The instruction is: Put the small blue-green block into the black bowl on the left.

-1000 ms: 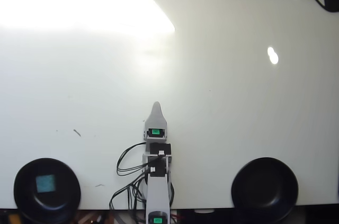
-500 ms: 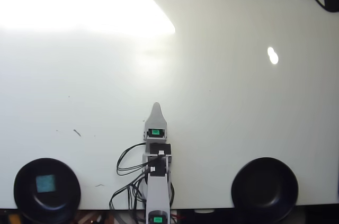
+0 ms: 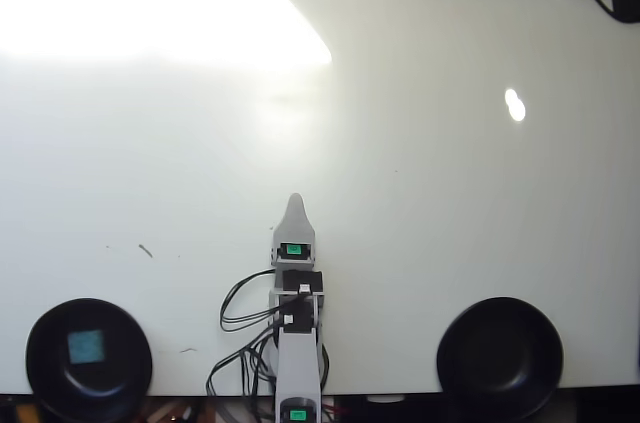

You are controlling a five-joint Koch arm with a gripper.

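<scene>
The gripper (image 3: pixel 295 201) points up the middle of the white table (image 3: pixel 450 203) in the overhead view, and only one pale tip shows, so I cannot tell if it is apart or together. Nothing is in it. All around the tip the table is bare and wide. Down by the near edge, far left of the gripper, sits the black bowl (image 3: pixel 40 363). The small blue-green block (image 3: pixel 86 347) lies flat inside it, a little square. Far right of the gripper sits another black bowl (image 3: pixel 500 355).
</scene>
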